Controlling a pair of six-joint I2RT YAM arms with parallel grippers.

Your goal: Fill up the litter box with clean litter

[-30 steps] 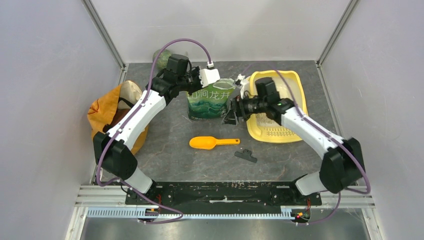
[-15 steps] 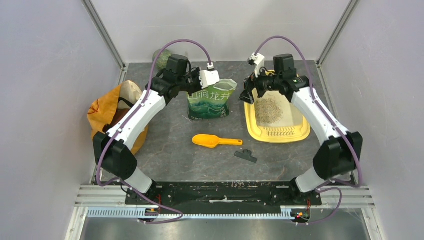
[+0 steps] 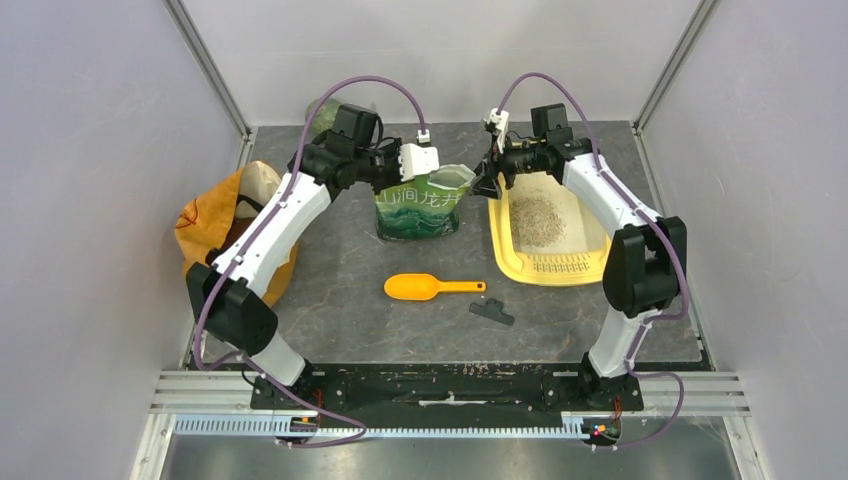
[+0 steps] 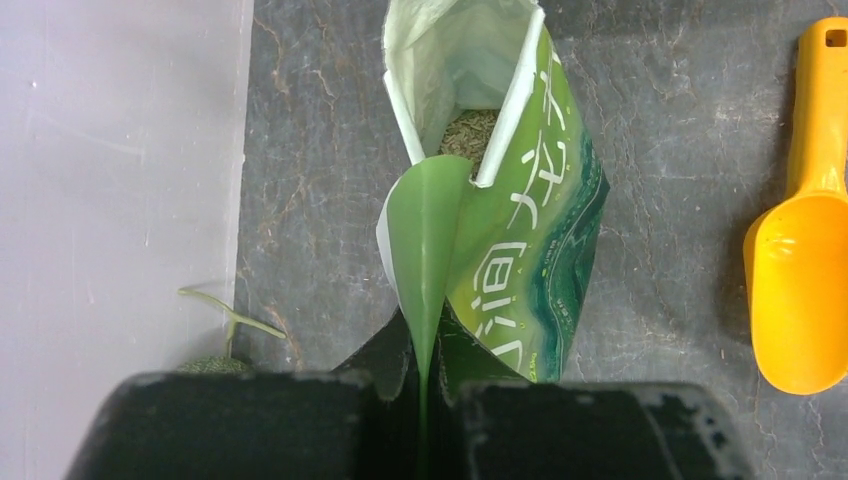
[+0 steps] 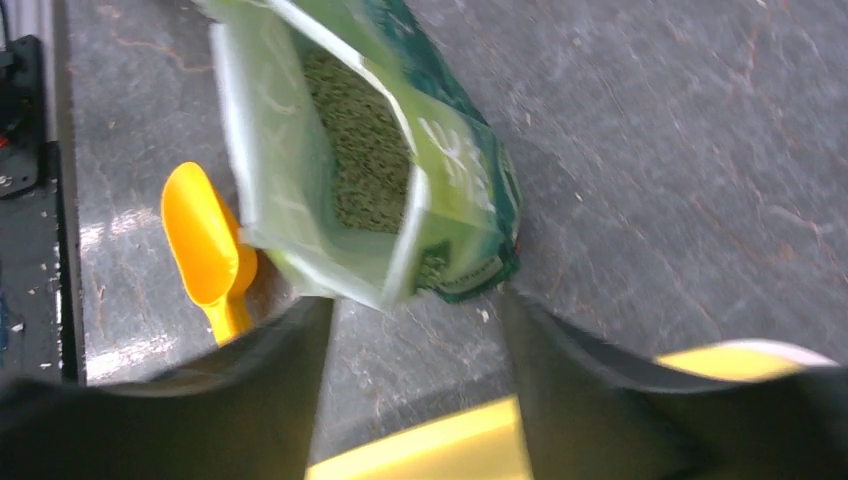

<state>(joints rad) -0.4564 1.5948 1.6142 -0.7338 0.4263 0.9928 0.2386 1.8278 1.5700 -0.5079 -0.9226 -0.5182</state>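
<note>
Pinching pouch flap with my left gripper, upper centre; my right gripper hovering wide, empty. Thin flap slipping risks pouch tipping, litter spilling beside litter box.

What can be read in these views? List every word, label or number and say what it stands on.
"山涧龙井": large white characters on the green pouch, as best they read from above.
Red marks on the orange-yellow bag: too small to read.
Orange scoop and litter box: no text visible.
</note>
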